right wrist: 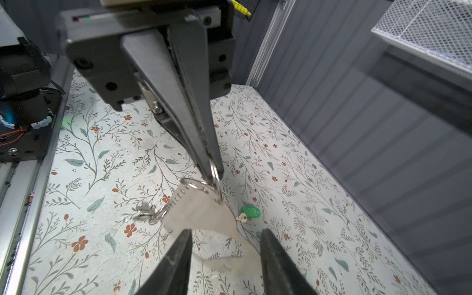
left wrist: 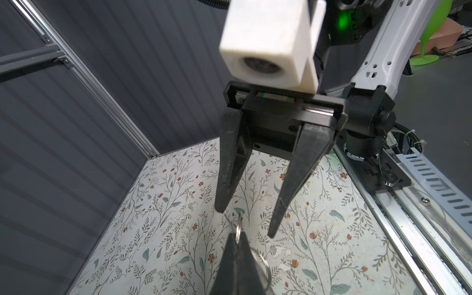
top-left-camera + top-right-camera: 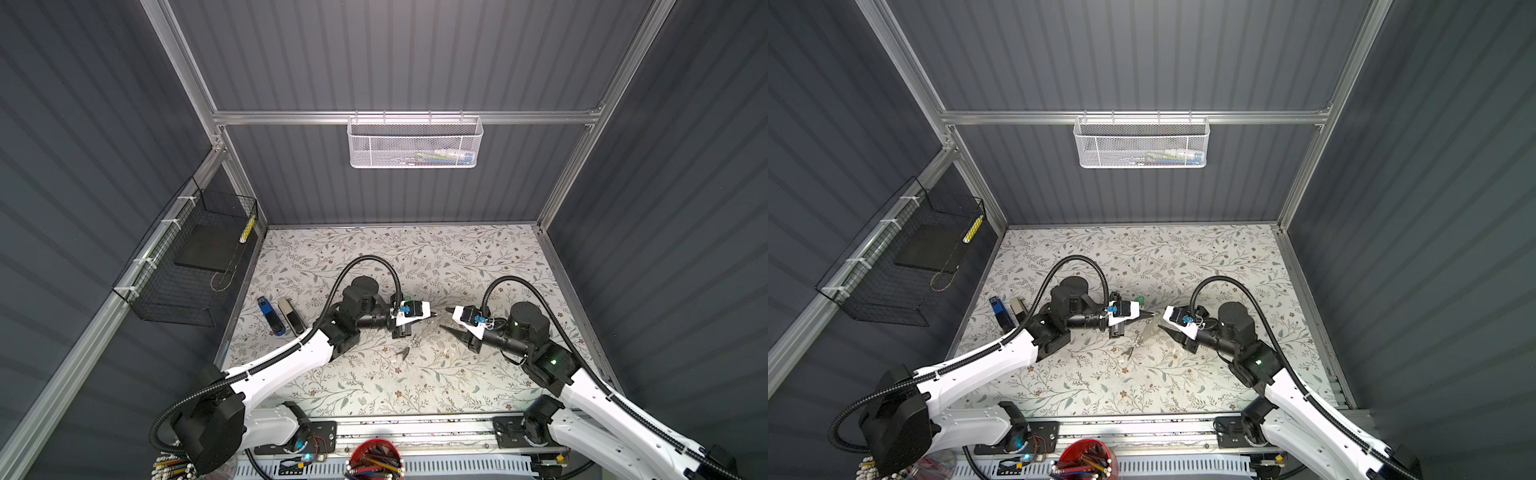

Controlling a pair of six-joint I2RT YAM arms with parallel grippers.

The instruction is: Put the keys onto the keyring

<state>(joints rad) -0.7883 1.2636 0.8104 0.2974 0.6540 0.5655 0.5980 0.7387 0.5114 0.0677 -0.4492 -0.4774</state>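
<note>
My left gripper (image 3: pixel 434 316) is shut on a small metal loop (image 1: pixel 214 169) at the edge of the keyring (image 1: pixel 201 209). The keyring, a flat grey piece, hangs from it above the table (image 3: pixel 1148 328). My right gripper (image 1: pixel 226 230) faces the left one, open, its two fingers just short of the keyring. In the left wrist view the right gripper (image 2: pixel 246 222) stands just beyond the held loop (image 2: pixel 239 227). A key with a green tag (image 1: pixel 249 213) lies on the table behind the keyring. A bunch of small metal clips (image 1: pixel 145 212) dangles from the keyring's edge.
A blue stapler (image 3: pixel 270 318) and a grey stapler (image 3: pixel 291 316) lie at the table's left. A black wire basket (image 3: pixel 187 266) hangs on the left wall and a white mesh basket (image 3: pixel 415 141) on the back wall. A red pencil cup (image 3: pixel 376 457) stands at the front.
</note>
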